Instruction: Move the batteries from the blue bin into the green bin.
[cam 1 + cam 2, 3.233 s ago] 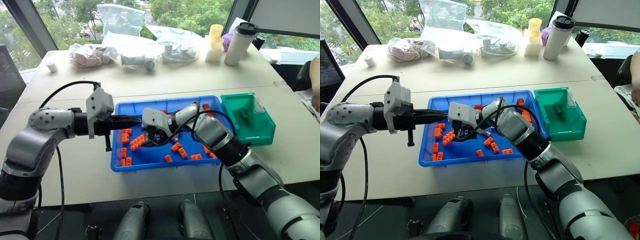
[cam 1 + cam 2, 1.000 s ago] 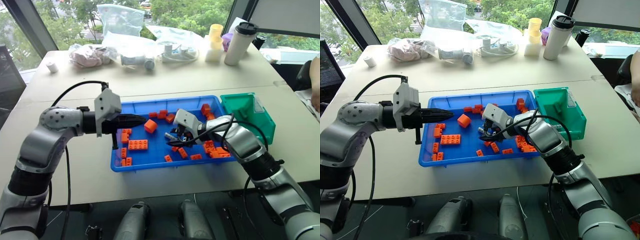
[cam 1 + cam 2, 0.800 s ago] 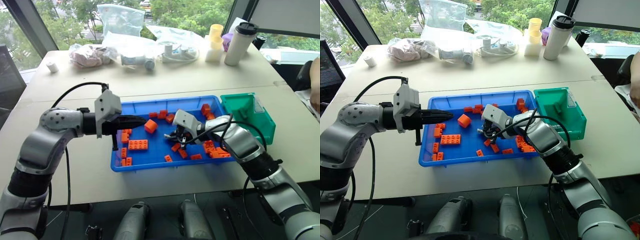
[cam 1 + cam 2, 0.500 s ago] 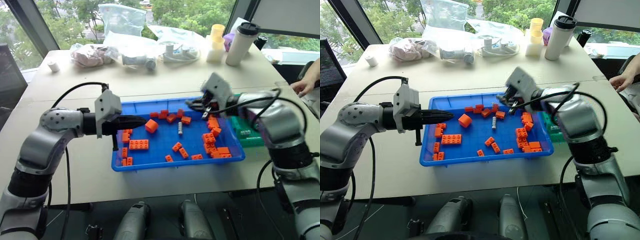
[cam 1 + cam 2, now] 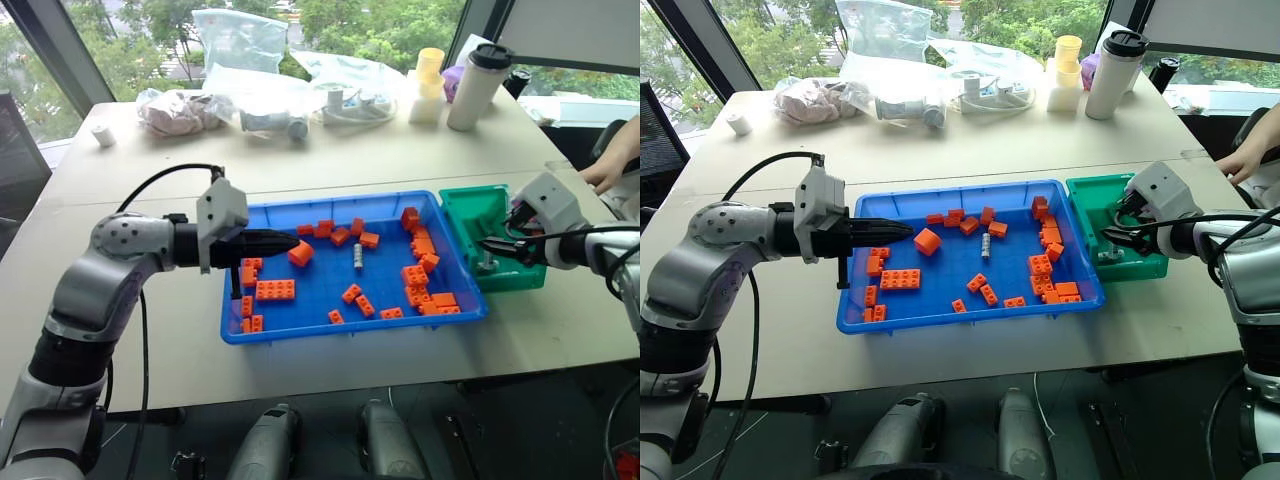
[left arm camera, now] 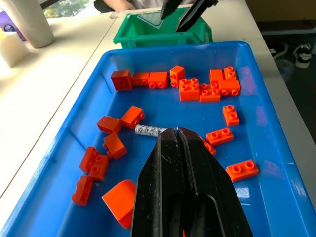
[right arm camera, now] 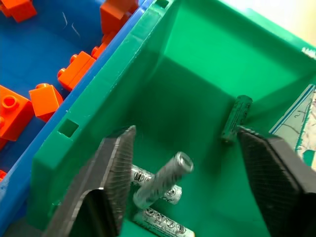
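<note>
The right gripper [image 7: 182,182] hangs over the green bin [image 5: 470,205], fingers spread, holding nothing. Beneath it 1 battery [image 7: 163,180] stands tilted, possibly in mid-fall, above others lying on the bin's floor. 1 battery [image 5: 359,257] lies mid-tray in the blue bin [image 5: 300,326] among orange bricks [image 5: 274,290]. The left gripper [image 5: 290,239] hovers over the blue bin's left edge, fingers pressed together.

The large shallow blue plastic bin [image 5: 300,325] is smooth and glossy, as is the smaller teal-green plastic bin [image 7: 197,74]. Silver-grey metallic batteries [image 7: 163,180] shine, orange plastic bricks [image 6: 121,117] look smooth, and the beige table [image 5: 150,360] is matt.
</note>
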You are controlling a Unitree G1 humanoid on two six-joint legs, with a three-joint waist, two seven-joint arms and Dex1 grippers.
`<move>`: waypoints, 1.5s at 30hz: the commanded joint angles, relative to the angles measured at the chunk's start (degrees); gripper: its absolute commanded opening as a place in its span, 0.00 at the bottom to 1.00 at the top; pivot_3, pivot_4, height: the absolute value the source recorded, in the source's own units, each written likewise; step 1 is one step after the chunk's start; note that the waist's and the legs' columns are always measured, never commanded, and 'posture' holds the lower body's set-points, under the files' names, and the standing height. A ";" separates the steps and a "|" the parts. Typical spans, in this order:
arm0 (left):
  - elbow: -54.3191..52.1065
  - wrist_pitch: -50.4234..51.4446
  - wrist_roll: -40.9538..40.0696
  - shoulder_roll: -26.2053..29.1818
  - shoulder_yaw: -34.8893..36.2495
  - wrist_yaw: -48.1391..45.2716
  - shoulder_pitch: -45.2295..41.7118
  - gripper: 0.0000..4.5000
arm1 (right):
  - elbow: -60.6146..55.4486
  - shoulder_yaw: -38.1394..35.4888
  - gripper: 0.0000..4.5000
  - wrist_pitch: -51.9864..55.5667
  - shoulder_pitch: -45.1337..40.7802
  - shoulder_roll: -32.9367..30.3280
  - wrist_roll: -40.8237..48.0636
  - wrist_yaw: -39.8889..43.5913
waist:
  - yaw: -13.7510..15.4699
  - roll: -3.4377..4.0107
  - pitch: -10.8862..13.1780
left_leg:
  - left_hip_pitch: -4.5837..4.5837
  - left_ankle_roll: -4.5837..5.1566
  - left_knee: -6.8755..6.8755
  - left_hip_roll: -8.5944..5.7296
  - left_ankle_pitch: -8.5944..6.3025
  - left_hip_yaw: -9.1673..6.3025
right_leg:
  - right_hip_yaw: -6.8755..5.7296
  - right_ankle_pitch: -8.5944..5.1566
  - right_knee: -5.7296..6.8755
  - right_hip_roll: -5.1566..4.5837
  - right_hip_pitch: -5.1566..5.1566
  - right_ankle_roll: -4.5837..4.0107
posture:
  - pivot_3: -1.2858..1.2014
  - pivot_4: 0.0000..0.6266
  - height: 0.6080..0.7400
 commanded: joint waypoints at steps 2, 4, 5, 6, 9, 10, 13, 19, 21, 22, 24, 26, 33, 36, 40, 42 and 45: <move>-1.97 -0.51 -0.20 0.44 0.83 0.02 -0.50 0.00 | -6.84 -0.39 0.99 1.46 -6.60 2.22 4.03 0.05 | -0.13 0.00 0.00 | 0.00 0.00 0.00 0.00 0.00 0.00 | 0.00 0.00 0.00 0.00 -0.01 0.00 | 0.52 0.24 1.00; -2.38 -0.29 -0.27 0.55 0.91 0.20 -0.36 0.00 | -9.90 2.22 0.99 3.77 -8.96 5.23 6.29 0.25 | -0.15 0.00 0.00 | 0.00 0.00 0.00 0.02 0.00 -0.01 | 0.00 0.00 0.00 0.02 -0.01 0.00 | 0.52 0.24 1.00; -2.49 -0.23 -0.27 0.58 0.93 0.28 -0.32 0.00 | -11.37 3.95 0.99 4.47 -9.56 6.76 7.07 0.30 | -0.12 -0.01 0.00 | 0.00 0.00 -0.01 0.03 0.00 -0.03 | 0.00 0.00 0.00 0.02 -0.01 0.00 | 0.52 0.24 1.00; -2.50 -0.17 -0.28 0.63 0.98 0.30 -0.38 0.00 | -12.40 5.43 0.99 5.47 -10.08 8.32 7.80 0.11 | -0.05 -0.01 -0.01 | 0.00 0.00 0.00 0.04 0.00 -0.05 | -0.01 0.00 0.00 0.02 -0.01 0.00 | 0.52 0.24 1.00; -2.92 0.18 -0.34 0.70 1.13 0.63 -0.49 0.00 | -13.81 11.61 0.99 6.89 -10.20 12.77 7.35 -1.86 | 0.21 -0.02 0.00 | -0.02 0.00 0.02 -0.01 0.00 -0.07 | -0.04 0.00 -0.01 -0.02 0.02 0.00 | 0.52 0.24 1.00; -3.15 0.35 -0.43 0.73 1.23 0.81 -0.46 0.00 | -13.76 13.26 0.99 7.68 -10.19 14.67 7.17 -3.02 | 0.26 -0.03 0.00 | -0.02 0.00 0.05 -0.03 0.00 -0.09 | -0.06 0.00 -0.01 -0.04 0.04 0.00 | 0.52 0.24 1.00; -3.59 0.68 -0.54 0.97 1.52 1.17 -0.19 0.00 | -13.10 17.20 0.99 9.30 -10.18 18.42 5.72 -6.38 | 0.27 -0.02 0.00 | -0.03 -0.01 0.07 -0.06 0.01 -0.11 | -0.07 0.00 -0.01 -0.06 0.04 0.00 | 0.52 0.24 1.00; -3.97 1.05 -0.56 1.64 1.99 1.66 0.47 0.00 | -10.23 21.25 0.99 12.58 -10.23 24.07 5.09 -10.76 | -0.01 -0.02 0.00 | -0.04 -0.03 0.05 -0.04 0.01 -0.12 | -0.06 0.00 0.01 -0.02 -0.02 0.00 | 0.52 0.24 1.00; -3.86 1.06 -0.57 1.72 1.94 1.77 0.48 0.00 | -8.84 22.07 0.99 13.53 -10.18 25.43 4.56 -12.09 | -0.01 -0.02 0.00 | -0.04 -0.03 0.04 -0.04 0.02 -0.12 | -0.06 0.00 0.02 -0.01 -0.02 0.00 | 0.52 0.24 1.00; -3.67 0.88 -0.37 1.78 1.87 1.75 0.47 0.00 | -8.27 22.30 0.99 13.68 -10.17 26.01 4.42 -12.58 | 0.01 -0.02 0.00 | -0.04 -0.03 0.04 -0.05 0.02 -0.12 | -0.06 0.00 0.02 -0.01 -0.02 0.00 | 0.52 0.24 1.00; -3.54 0.73 -0.21 1.84 1.77 1.75 0.52 0.00 | -7.23 22.48 0.99 14.03 -10.11 27.09 4.47 -13.26 | 0.00 -0.02 0.00 | -0.04 -0.03 0.04 -0.05 0.02 -0.12 | -0.06 0.00 0.01 -0.01 -0.02 0.00 | 0.52 0.24 1.00; -3.53 0.73 -0.21 1.82 1.74 1.80 0.49 0.00 | -5.57 22.84 0.99 14.03 -10.30 28.33 3.95 -14.38 | -0.01 -0.02 0.00 | -0.04 -0.03 0.04 -0.05 0.02 -0.12 | -0.07 0.00 0.02 0.00 -0.02 0.00 | 0.52 0.24 1.00; -3.54 0.54 -0.08 1.73 1.71 2.03 0.58 0.00 | 0.54 22.86 0.81 11.98 -12.25 32.19 1.69 -17.36 | -0.14 -0.02 -0.01 | -0.02 -0.03 0.04 -0.04 0.02 -0.12 | -0.06 0.00 0.03 0.03 -0.02 0.00 | 0.52 0.24 1.00; -3.45 0.37 0.01 1.65 1.66 2.10 0.56 0.00 | 1.32 23.99 0.48 10.76 -12.70 32.48 0.83 -17.07 | -0.08 -0.02 -0.01 | -0.02 -0.03 0.03 -0.05 0.02 -0.12 | -0.06 0.00 0.03 0.02 -0.02 0.00 | 0.52 0.24 1.00; -3.68 0.30 0.08 1.55 1.66 2.37 0.63 0.00 | 0.06 24.73 0.01 10.49 -12.08 32.11 0.81 -15.94 | -0.15 -0.02 -0.01 | -0.02 -0.03 0.03 -0.04 0.02 -0.13 | -0.06 0.00 0.04 0.03 -0.02 0.00 | 0.52 0.24 1.00; -3.74 0.29 0.09 1.55 1.66 2.45 0.61 0.00 | -1.28 24.90 0.01 10.47 -12.09 31.19 0.44 -15.66 | -0.18 -0.02 -0.01 | -0.02 -0.03 0.03 -0.04 0.02 -0.12 | -0.06 0.00 0.04 0.04 -0.03 0.00 | 0.52 0.24 1.00; -3.91 0.43 -0.11 1.69 1.75 2.37 0.78 0.00 | -4.70 20.62 0.01 11.01 -13.94 28.77 0.66 -15.83 | -0.09 -0.02 0.00 | -0.02 -0.03 0.03 -0.04 0.02 -0.12 | -0.06 0.00 0.04 0.03 -0.03 0.00 | 0.52 0.24 1.00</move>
